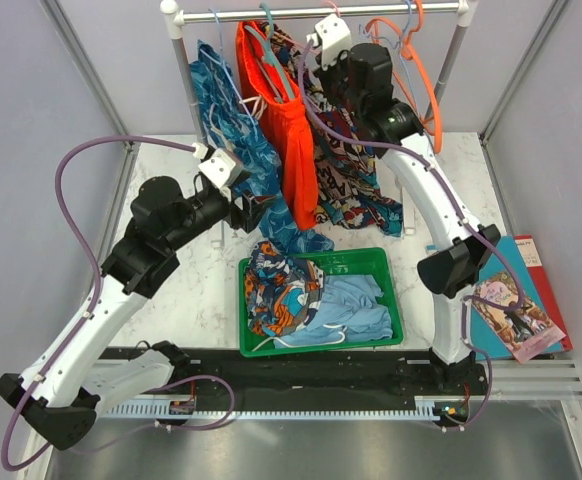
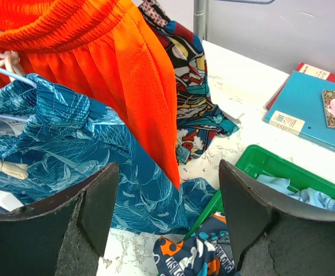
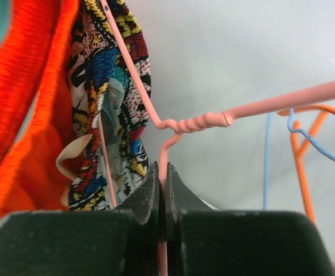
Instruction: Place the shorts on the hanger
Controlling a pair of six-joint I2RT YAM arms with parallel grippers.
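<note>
left jaws apart, right jaws clamped

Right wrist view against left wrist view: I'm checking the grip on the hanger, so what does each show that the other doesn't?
Only the right wrist view shows the pink hanger, its wire pinched in the shut right gripper, with an orange hanger behind. Only the left wrist view shows the open left gripper, blue shorts, green tray and teal book. Both show the comic-print shorts beside the orange shorts.
</note>
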